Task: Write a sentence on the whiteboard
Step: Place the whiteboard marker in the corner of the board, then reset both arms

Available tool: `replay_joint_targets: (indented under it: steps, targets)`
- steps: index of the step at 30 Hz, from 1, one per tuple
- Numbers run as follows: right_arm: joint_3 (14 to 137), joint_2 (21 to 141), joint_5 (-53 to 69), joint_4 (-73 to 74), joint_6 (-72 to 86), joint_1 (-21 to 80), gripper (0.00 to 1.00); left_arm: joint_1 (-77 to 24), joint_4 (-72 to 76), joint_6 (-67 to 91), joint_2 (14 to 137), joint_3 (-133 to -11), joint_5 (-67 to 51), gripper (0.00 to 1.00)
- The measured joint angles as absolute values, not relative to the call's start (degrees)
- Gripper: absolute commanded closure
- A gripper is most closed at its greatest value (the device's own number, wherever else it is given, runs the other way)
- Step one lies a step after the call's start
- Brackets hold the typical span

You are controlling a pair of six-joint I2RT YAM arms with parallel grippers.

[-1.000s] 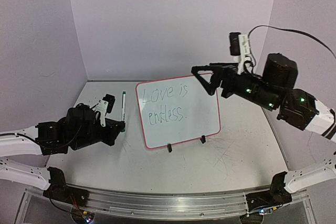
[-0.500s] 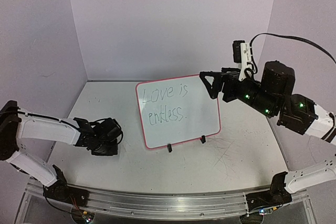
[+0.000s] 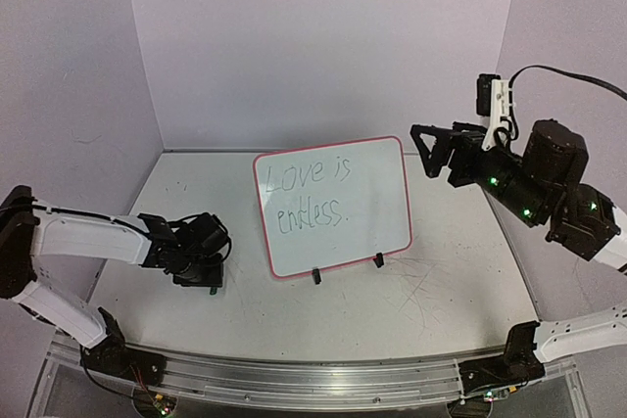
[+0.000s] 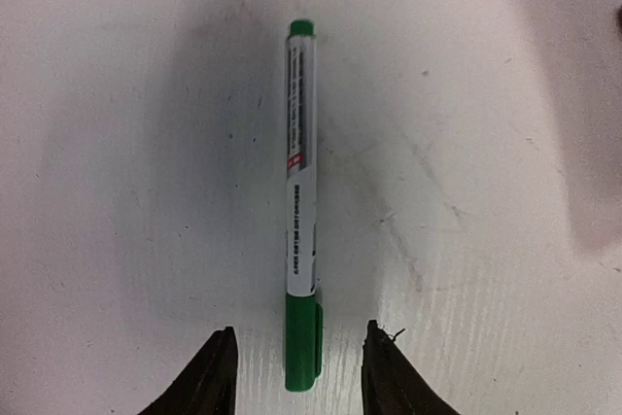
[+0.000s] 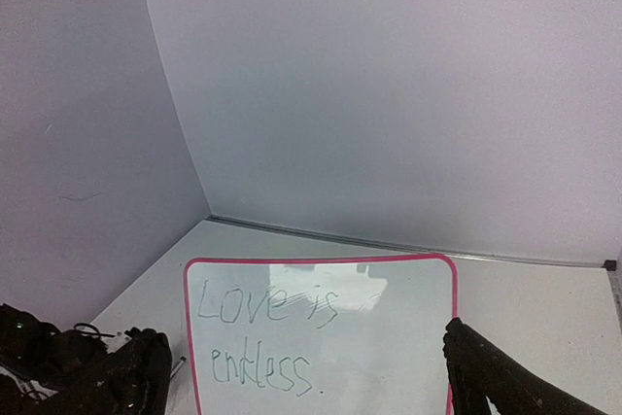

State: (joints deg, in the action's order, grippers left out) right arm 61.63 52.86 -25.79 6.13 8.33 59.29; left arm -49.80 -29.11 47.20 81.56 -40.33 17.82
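White worktop [image 3: 441, 291] carries the whiteboard [image 3: 367, 212], standing up near its middle. I think it is light, stiff and tippy, so hold its top edge. Its sentence [image 3: 309, 198] is written. The pen [image 4: 300, 191] lies loose between my spread left jaws. My right jaws gape empty.

White counter [image 3: 411, 305] marked with faint dark scuffs, pink-framed whiteboard [image 3: 333, 205] standing near its middle on two black clip feet [image 3: 315, 276], green-ended white marker [image 4: 301, 191] lying flat on the left side, apart from the board
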Motion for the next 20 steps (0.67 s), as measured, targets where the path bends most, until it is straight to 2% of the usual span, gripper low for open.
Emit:
replay_joint_targets:
  steps: [2,3,5,8,13,16,20]
  targets:
    - [62.4,52.5,-28.1,7.6,7.4,59.3,0.02,-49.8,-31.0,46.3,76.4,-41.7,19.0,0.43]
    - [63.0,52.3,-29.3,8.3,6.8,59.3,0.02,-49.8,-31.9,45.8,73.6,-42.9,19.8,0.31]
    - [64.4,51.7,-31.6,9.3,5.5,59.3,0.02,-49.8,-33.2,43.8,68.2,-47.0,21.6,0.19]
    - [67.1,49.8,-34.8,10.3,2.6,59.3,0.02,-49.8,-33.3,37.6,60.8,-55.6,24.0,0.11]
    - [72.5,48.1,-38.8,10.0,-1.7,59.3,0.02,-49.8,-28.4,23.7,54.5,-73.7,24.8,0.01]
    - [75.6,48.0,-40.3,9.5,-4.1,59.3,0.02,-49.8,-25.8,14.3,55.4,-86.2,23.1,0.01]
    - [77.0,48.0,-41.1,7.7,-6.1,59.3,0.02,-49.8,-21.3,5.5,56.6,-95.7,20.2,0.01]
